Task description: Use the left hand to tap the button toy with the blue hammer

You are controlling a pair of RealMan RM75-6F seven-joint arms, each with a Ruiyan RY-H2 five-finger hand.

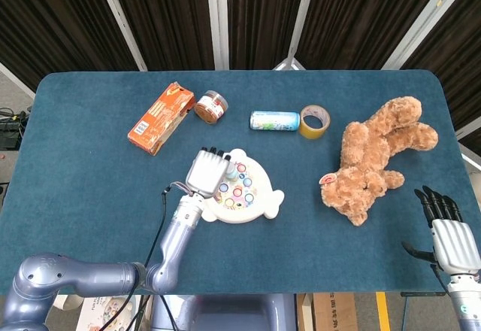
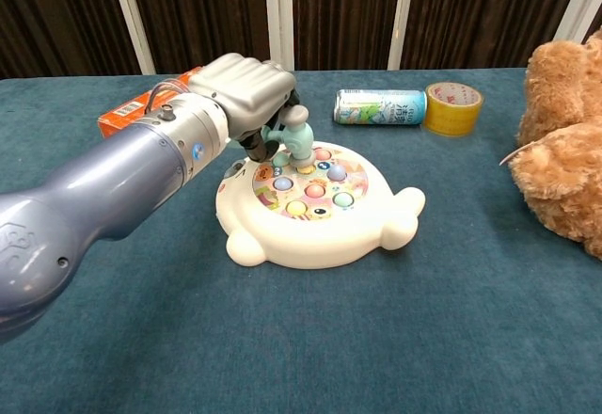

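Your left robot hand (image 2: 246, 89) grips the blue hammer (image 2: 297, 136) with its head down on the back-left buttons of the button toy (image 2: 315, 207), which sits near the middle of the bench (image 1: 90, 180), a little toward the front edge; your right robot hand (image 1: 451, 233) hangs off the front right corner with fingers spread, holding nothing. You have blue-green cloth covering the bench, dark slatted panels with pale frames behind it, and along the back an orange box (image 1: 159, 117), jar (image 1: 211, 107), can (image 1: 274, 121) and tape roll (image 1: 314, 121), with a teddy bear (image 1: 376, 158) toward the right edge.
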